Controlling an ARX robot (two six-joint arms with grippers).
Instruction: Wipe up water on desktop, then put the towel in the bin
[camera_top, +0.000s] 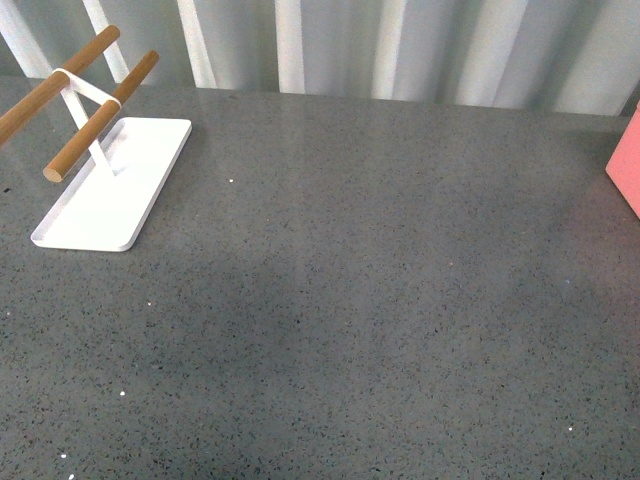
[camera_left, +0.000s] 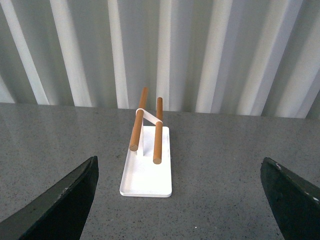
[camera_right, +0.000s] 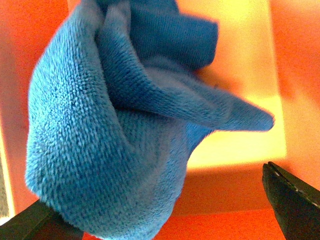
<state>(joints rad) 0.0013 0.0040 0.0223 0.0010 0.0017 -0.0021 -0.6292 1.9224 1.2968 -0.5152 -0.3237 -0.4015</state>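
In the right wrist view the blue towel (camera_right: 110, 125) lies bunched inside the bin (camera_right: 240, 200), whose orange-pink walls and lit floor fill the picture. My right gripper (camera_right: 165, 220) is open above it, one dark finger (camera_right: 292, 200) clear of the cloth and the other partly hidden under the towel's edge. In the front view only a corner of the bin (camera_top: 627, 170) shows at the right edge of the dark-grey desktop (camera_top: 350, 300). No arm shows there. My left gripper (camera_left: 182, 200) hangs open over the desktop (camera_left: 220, 165), nothing between its fingers.
A flat white tray with two wooden rods (camera_top: 100, 150) stands at the back left of the desktop; the left wrist view faces that tray (camera_left: 147, 160). A ribbed white wall (camera_top: 400, 45) runs behind the desktop.
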